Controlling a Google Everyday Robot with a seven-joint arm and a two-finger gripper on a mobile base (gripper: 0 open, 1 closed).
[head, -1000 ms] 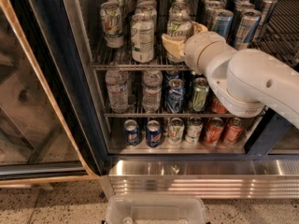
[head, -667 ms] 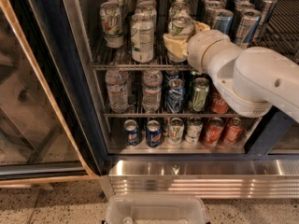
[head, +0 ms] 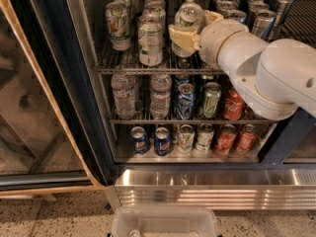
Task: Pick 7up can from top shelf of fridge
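- Grasp step: my gripper (head: 191, 31), just above the top shelf (head: 143, 69), has fingers (head: 178, 36) clamped on the 7up can (head: 188, 15).
- Next, I judge: lift clear, withdraw.

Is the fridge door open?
Open. The glass door stands aside left, and the gripper is inside the fridge at the top shelf.
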